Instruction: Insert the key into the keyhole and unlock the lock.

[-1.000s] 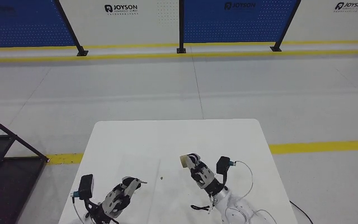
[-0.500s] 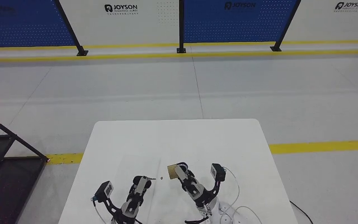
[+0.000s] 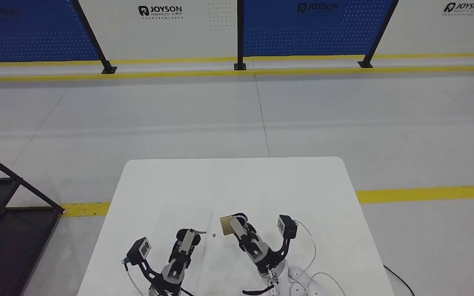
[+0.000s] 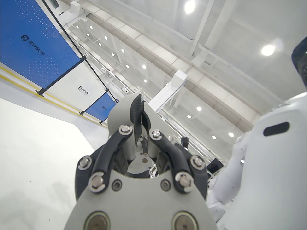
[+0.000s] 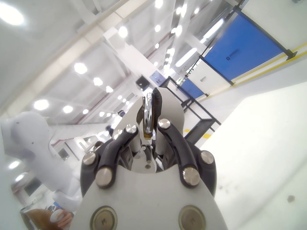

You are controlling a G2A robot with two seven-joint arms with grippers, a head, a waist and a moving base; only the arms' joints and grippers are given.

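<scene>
My right gripper is raised over the near part of the white table, shut on a brass padlock. In the right wrist view the lock's silver shackle sits between the pads of the right gripper, and a bit of brass shows below it. To the left, my left gripper is shut on a small key whose tip points toward the lock across a short gap. In the left wrist view, just a thin sliver of the key sticks out of the left gripper.
A small dark speck lies on the table between the two grippers, also seen as the speck. A dark metal frame stands off the table's left side. The far half of the table is bare.
Over the last second both arms swung inward, bringing key and padlock close together near the table's front middle. In the last half second they barely shifted.
</scene>
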